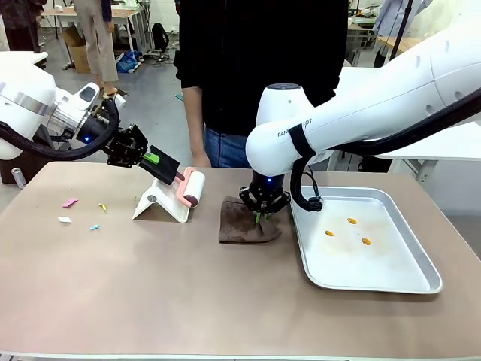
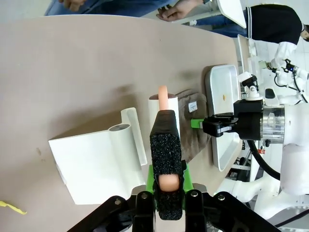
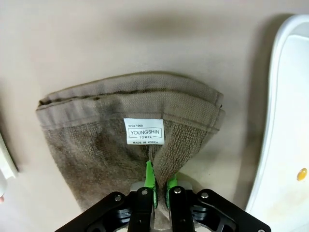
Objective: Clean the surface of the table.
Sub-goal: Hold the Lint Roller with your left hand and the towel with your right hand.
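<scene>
The smooth beige-brown table [image 1: 150,286] looks barely cleaned: small coloured paper scraps [image 1: 69,202] lie near its left edge. The left claw [image 1: 167,169] grips a pink-handled white lint roller [image 1: 192,188]; the right claw [image 1: 261,214] pinches a brown terry towel [image 1: 242,227] mid-table.

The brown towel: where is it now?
Front view: the brown folded towel lies on the beige table, pinched by the right tool, between the white plastic stand (left) and the silver metal tray (right).
</scene>
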Controlling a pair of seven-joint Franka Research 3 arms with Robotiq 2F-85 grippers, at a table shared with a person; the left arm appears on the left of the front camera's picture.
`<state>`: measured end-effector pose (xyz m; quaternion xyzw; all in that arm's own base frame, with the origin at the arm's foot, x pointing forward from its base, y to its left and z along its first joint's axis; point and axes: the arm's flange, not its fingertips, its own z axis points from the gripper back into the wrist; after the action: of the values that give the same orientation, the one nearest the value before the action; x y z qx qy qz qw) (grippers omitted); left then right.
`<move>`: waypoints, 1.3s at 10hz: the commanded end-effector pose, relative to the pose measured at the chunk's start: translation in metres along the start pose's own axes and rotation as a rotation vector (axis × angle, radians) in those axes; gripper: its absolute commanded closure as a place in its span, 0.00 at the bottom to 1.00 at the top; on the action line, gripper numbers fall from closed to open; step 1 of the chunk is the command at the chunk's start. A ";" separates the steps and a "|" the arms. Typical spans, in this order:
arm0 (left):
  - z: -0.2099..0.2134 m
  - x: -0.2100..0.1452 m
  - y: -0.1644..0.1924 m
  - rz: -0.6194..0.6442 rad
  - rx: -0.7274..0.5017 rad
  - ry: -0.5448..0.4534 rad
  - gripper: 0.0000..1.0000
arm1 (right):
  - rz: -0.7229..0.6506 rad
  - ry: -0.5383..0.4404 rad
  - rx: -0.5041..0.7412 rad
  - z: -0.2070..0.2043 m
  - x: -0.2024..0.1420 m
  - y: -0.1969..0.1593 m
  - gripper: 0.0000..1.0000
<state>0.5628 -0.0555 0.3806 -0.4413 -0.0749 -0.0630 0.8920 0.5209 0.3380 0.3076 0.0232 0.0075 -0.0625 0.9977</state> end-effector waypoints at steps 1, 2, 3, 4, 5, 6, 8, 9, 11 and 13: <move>0.001 -0.005 -0.002 -0.020 -0.029 -0.018 1.00 | 0.002 0.032 -0.011 -0.016 0.002 -0.008 1.00; 0.001 -0.005 -0.003 -0.021 -0.033 -0.016 1.00 | 0.001 0.029 -0.005 -0.016 0.002 -0.008 1.00; 0.001 -0.005 -0.003 -0.021 -0.034 -0.015 1.00 | -0.003 0.030 0.006 -0.015 0.002 -0.009 1.00; 0.001 -0.005 -0.004 -0.019 -0.037 -0.016 1.00 | -0.002 0.031 0.015 -0.014 0.002 -0.010 1.00; 0.002 -0.005 -0.005 -0.022 -0.046 -0.020 1.00 | 0.005 0.030 0.038 -0.009 0.002 -0.012 1.00; 0.005 -0.006 -0.007 -0.025 -0.063 -0.028 1.00 | 0.019 0.034 0.098 0.002 0.002 -0.017 1.00; 0.018 -0.009 -0.013 -0.013 -0.125 -0.043 1.00 | 0.033 0.027 0.304 0.040 0.000 -0.047 1.00; 0.025 -0.010 -0.016 0.008 -0.190 -0.011 1.00 | 0.056 0.049 0.452 0.057 -0.003 -0.065 1.00; 0.041 -0.012 -0.021 -0.013 -0.276 0.055 0.95 | 0.143 0.137 0.758 0.085 -0.009 -0.102 1.00; 0.064 -0.015 -0.027 -0.034 -0.399 0.109 0.95 | 0.228 0.179 0.970 0.105 -0.020 -0.135 1.00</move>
<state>0.5364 -0.0308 0.4278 -0.5730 -0.0236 -0.1018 0.8129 0.5137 0.2385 0.4202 0.4403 0.0104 0.0284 0.8974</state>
